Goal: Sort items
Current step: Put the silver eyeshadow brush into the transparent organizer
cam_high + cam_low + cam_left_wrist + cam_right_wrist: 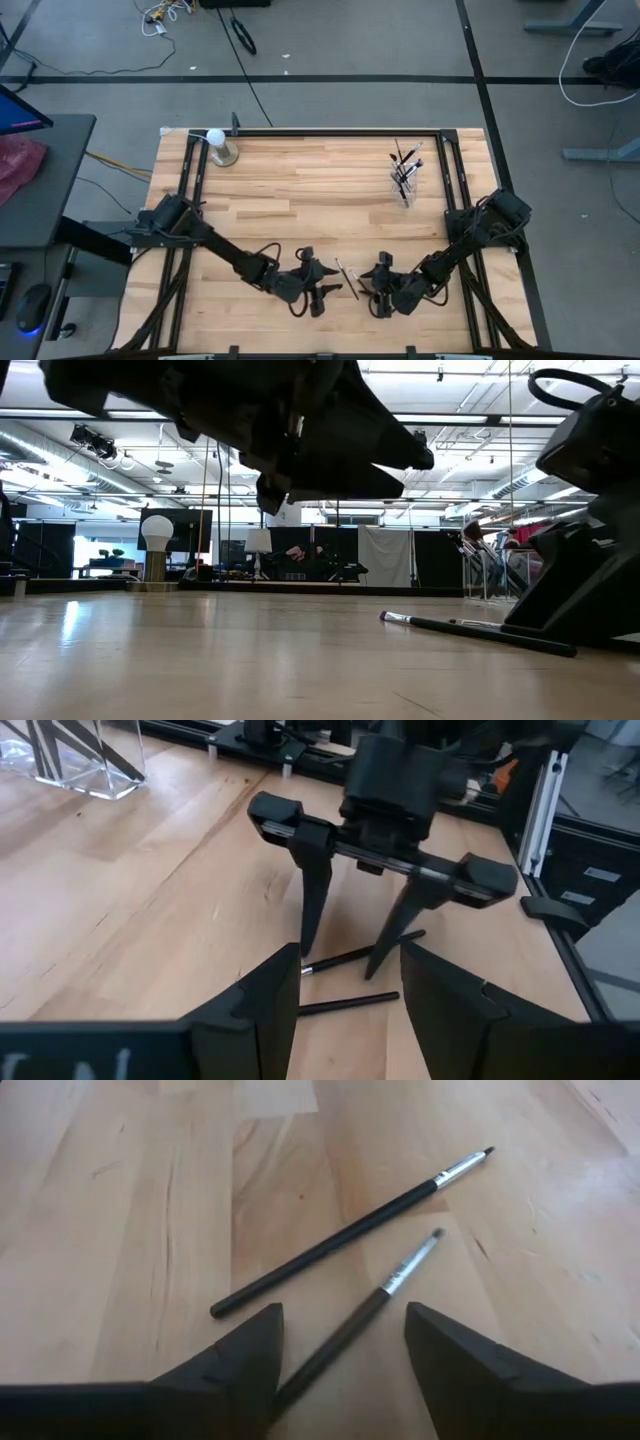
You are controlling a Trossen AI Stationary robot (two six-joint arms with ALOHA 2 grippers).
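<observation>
Two thin dark brushes (345, 1238) (375, 1305), silver ferrules, tiny tufted tips.

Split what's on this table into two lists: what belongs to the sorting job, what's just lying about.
Job: two thin dark makeup brushes with silver ferrules lying on the wood; dark brushes standing in the clear cup.
Lying about: white ball on metallic base.

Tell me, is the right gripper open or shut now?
Open. The right gripper has its dark fingers spread apart above a thin black makeup brush lying flat on the wooden table.
</observation>
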